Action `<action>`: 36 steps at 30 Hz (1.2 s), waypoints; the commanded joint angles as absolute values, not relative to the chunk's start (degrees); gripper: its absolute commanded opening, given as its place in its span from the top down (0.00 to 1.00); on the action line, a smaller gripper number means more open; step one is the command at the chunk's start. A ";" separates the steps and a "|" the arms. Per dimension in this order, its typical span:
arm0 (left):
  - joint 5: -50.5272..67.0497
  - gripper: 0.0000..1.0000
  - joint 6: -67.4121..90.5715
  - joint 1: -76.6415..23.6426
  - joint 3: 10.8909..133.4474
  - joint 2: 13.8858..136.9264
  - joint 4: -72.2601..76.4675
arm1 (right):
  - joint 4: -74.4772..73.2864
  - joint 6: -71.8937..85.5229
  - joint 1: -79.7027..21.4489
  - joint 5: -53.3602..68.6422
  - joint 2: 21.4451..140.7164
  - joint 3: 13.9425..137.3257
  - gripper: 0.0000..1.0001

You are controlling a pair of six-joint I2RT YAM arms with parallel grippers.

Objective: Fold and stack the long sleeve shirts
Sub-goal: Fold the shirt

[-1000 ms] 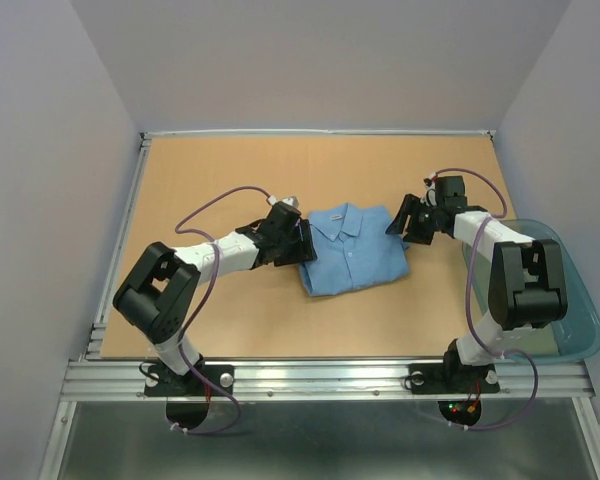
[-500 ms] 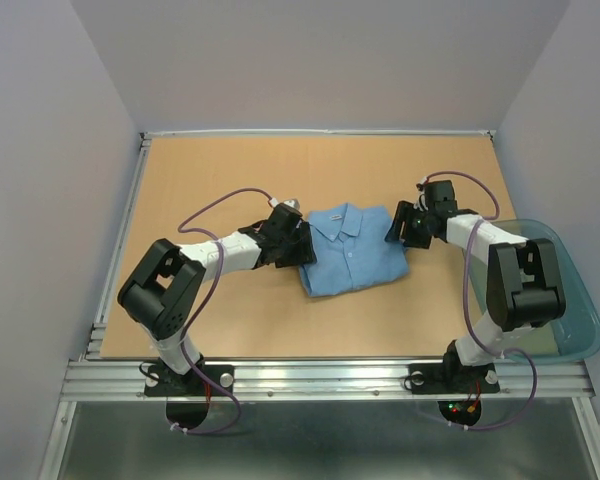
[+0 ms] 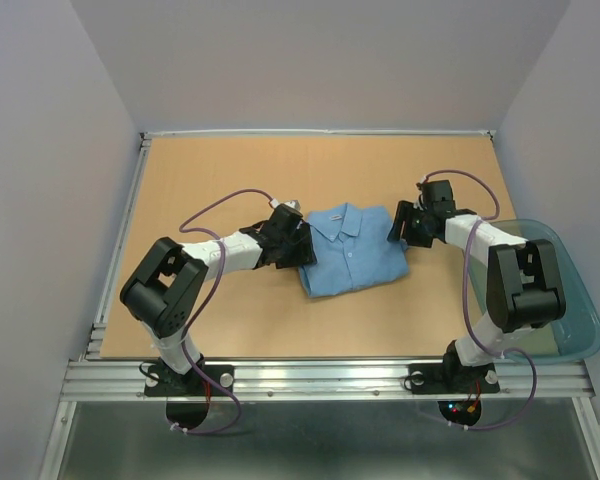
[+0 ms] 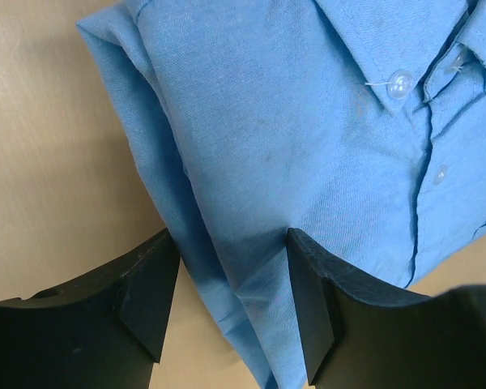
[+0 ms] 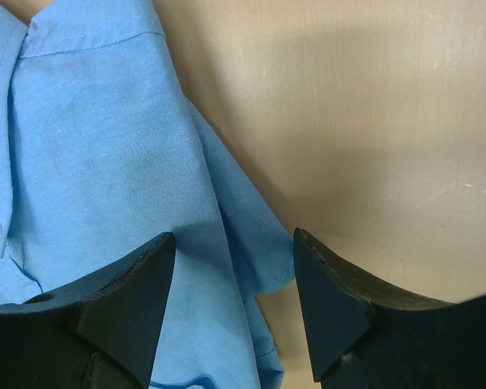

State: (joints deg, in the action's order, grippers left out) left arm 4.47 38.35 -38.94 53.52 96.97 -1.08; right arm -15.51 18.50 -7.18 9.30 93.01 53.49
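Grey-walled bay, tan wooden desk [image 3: 230,170].

1. Left end effector [image 4: 231,300]: jaws spread, straddling the side edge at 9 o'clock of the light blue collared button-front long sleeve shirt [image 3: 355,255], apparently placed to pinch or tuck that fold.
2. Shirt: folded rectangle, collar up, mid-desk.
3. Right end effector [image 5: 235,300]: jaws spread over the shirt's 2 o'clock edge, likely to square it.
4. Translucent teal plastic tub [image 3: 580,320]: desk's 4 o'clock, overhanging the side.

I see a tan wooden table [image 3: 240,170] filling the middle of the frame. A see-through teal tub [image 3: 583,318] sits at the lower right. A metal rail [image 3: 320,378] runs along the bottom, and plain grey walls [image 3: 310,60] stand above.
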 commanded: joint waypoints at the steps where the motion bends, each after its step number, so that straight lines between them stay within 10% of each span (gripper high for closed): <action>1: 5.01 0.35 37.44 -39.20 54.40 97.12 -0.26 | -13.53 17.31 -7.65 11.24 92.19 52.65 0.35; 19: 12.91 0.44 38.76 -37.27 44.83 96.07 15.81 | -10.82 21.61 -8.17 32.59 91.76 51.51 0.84; 36: 24.70 0.89 45.70 -26.19 25.84 89.39 38.58 | 16.24 38.92 -6.69 47.27 96.58 35.79 0.99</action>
